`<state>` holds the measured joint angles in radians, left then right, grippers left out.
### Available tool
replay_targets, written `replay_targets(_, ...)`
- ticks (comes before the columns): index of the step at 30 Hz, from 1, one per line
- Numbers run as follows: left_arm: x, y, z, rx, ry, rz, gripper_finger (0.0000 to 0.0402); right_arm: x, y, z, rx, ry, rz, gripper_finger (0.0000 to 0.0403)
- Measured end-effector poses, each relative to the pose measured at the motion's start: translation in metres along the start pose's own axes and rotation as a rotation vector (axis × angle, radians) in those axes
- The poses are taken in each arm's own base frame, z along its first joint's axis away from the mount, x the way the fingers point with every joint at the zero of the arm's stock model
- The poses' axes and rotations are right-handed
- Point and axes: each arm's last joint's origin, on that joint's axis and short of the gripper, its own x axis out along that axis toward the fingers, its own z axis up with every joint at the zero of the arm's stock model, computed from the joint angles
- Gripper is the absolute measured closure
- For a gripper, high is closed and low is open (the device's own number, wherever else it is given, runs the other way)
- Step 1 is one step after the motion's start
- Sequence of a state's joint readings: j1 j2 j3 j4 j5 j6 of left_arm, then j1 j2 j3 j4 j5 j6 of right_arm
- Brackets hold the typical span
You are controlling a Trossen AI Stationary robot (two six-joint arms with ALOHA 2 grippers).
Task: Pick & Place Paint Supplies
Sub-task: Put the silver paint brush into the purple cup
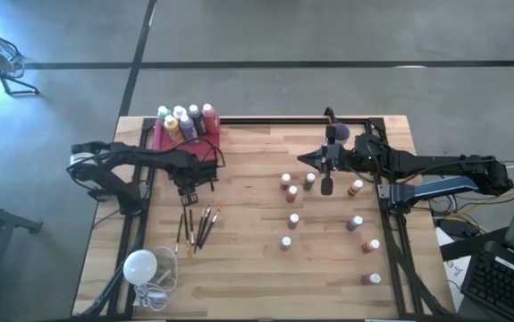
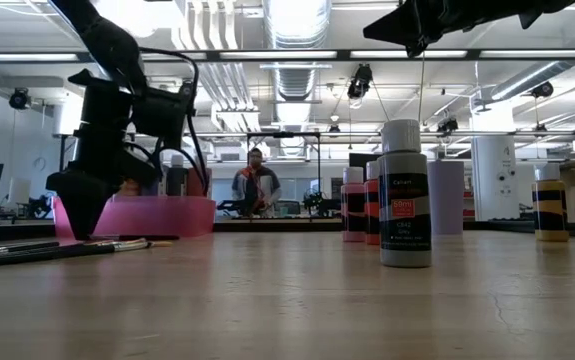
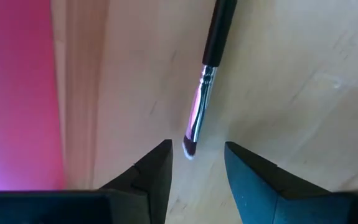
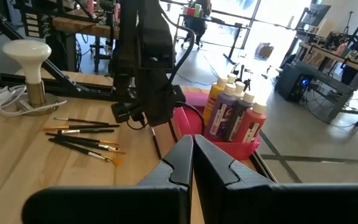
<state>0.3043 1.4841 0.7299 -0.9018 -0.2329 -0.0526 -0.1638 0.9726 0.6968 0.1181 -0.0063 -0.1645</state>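
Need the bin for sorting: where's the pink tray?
In the high view, the pink tray sits at the table's far left corner, holding large paint bottles, just beyond the left pincer.

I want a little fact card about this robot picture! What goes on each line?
table: wooden table
pink tray: pink tray at the far left corner, holding big paint bottles
small bottles: small paint bottles standing scattered on the right half
brushes: paintbrushes lying in a bunch in front of the tray
left gripper: left gripper open, just above a brush tip
right gripper: right gripper shut, holding nothing, raised above the small bottles
bulb: white round bulb at the near left corner
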Motion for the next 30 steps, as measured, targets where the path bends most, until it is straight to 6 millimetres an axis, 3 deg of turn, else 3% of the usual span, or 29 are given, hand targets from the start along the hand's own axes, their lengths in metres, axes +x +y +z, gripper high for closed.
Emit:
replay_targets(9,0.0032,-0.0012,0.0015,0.015,0.004,-0.012,0.0285,0.0,0.0,0.0,-0.003,0.0,-0.001,0.0394)
replay_targets(19,0.0037,-0.0022,0.0022,0.055,-0.003,-0.037,0.0392,0.0,0.0,0.0,-0.004,0.0,-0.002,0.0394)
replay_targets(30,-0.0043,-0.0039,0.0035,0.059,0.025,-0.027,0.0398,0.0,0.0,0.0,-0.004,0.0,-0.001,0.0394)
